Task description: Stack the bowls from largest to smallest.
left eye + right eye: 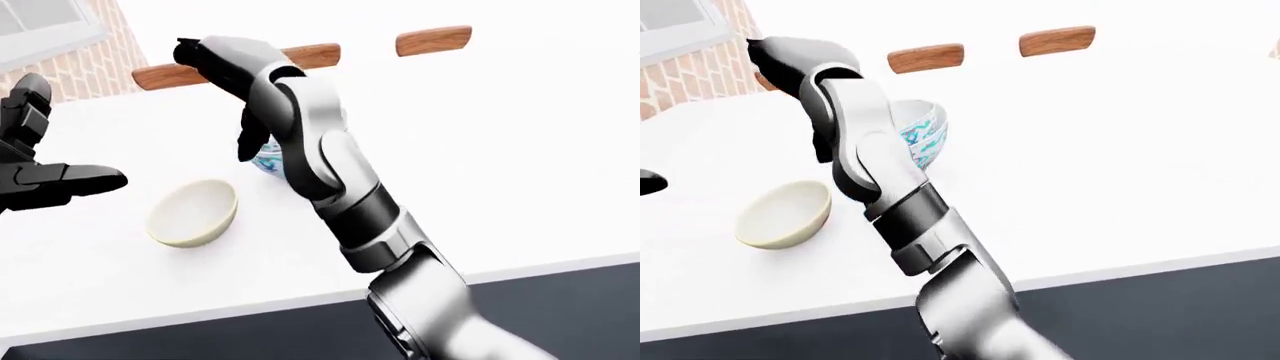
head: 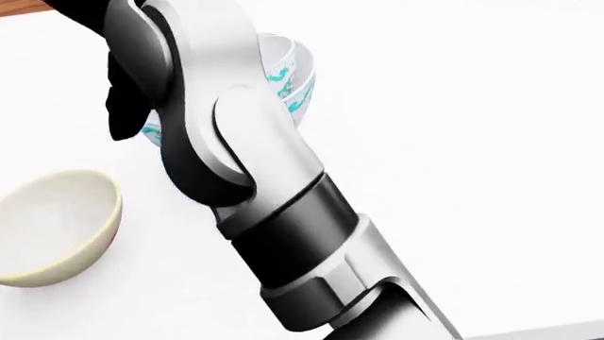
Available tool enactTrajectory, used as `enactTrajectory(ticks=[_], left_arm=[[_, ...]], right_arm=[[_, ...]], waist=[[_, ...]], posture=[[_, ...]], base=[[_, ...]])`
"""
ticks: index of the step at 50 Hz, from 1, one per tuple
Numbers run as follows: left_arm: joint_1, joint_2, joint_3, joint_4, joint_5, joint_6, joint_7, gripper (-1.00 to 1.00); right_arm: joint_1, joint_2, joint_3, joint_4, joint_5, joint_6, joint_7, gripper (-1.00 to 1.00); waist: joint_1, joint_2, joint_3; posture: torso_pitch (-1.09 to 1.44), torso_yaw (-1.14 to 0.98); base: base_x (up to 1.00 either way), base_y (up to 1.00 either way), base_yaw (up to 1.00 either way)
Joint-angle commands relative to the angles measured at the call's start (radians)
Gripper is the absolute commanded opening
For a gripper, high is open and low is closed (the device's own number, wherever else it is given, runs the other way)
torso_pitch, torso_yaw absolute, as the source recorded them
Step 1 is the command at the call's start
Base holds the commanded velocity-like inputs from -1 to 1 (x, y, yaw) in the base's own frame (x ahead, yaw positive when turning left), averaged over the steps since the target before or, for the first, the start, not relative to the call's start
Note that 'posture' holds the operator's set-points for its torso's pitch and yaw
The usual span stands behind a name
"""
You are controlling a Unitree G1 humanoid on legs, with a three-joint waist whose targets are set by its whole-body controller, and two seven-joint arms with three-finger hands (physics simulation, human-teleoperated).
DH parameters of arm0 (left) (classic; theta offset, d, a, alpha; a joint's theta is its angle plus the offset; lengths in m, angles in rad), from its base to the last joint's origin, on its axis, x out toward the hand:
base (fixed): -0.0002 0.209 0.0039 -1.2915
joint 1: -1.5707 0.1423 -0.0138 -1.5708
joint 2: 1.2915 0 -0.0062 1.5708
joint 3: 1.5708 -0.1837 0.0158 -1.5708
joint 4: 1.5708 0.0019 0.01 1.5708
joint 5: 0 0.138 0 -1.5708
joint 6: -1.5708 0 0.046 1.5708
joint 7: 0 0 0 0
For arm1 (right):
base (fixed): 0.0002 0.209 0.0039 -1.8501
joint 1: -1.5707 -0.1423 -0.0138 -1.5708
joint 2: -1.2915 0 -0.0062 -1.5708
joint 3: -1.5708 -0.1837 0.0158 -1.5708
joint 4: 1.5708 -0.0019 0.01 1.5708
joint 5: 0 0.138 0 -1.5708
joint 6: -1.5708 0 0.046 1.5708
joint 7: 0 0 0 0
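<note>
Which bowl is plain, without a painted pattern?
The cream bowl, standing alone on the white table at the view's left. The other two bowls are white with a blue-green pattern and sit nested together.

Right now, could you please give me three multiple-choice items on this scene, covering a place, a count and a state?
1. Where in the right-eye view is the cream bowl relative to the patterned bowls?
A. lower left
B. upper right
C. inside them

2. How many bowls show?
A. one
B. three
C. five

3. How does the left hand stand?
A. shut on a bowl
B. open, holding nothing
C. resting in the cream bowl

Answers: 1 A, it sits alone on the white table, down-left of them. 2 B, two nested patterned bowls plus the cream one. 3 B, its fingers are spread over the table.
</note>
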Motion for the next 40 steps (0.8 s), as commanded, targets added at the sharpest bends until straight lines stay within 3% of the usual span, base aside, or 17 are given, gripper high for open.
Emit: enactTrajectory(ticks=[1,12,20,40], left_arm=[[-0.015,0.026,0.024,-0.001,0.002,-0.037,-0.001,1.0],[0.012,0.028,0.041,0.024,0.027,-0.062,-0.028,1.0],[0.028,0.011,0.045,0.024,0.053,-0.073,-0.051,1.0],[0.037,-0.012,0.05,0.013,0.075,-0.067,-0.07,1.0]], right_arm=[[-0.012,0.004,-0.008,-0.047,-0.004,-0.03,-0.005,0.64],[0.119,0.088,0.035,-0.134,-0.04,-0.109,0.053,0.69],[0.172,0.13,0.05,-0.078,-0.092,-0.187,0.009,0.71],[0.244,0.188,0.064,0.1,-0.149,-0.28,-0.092,0.55]], waist=[[-0.001,0.012,-0.016],[-0.004,0.017,-0.023],[-0.006,0.022,-0.033],[-0.007,0.028,-0.045]], posture=[[-0.24,0.0],[-0.24,0.0],[-0.24,0.0],[-0.24,0.0]], base=[[0.0,0.0,0.0],[0.0,0.0,0.0],[0.0,0.0,0.0],[0.0,0.0,0.0]])
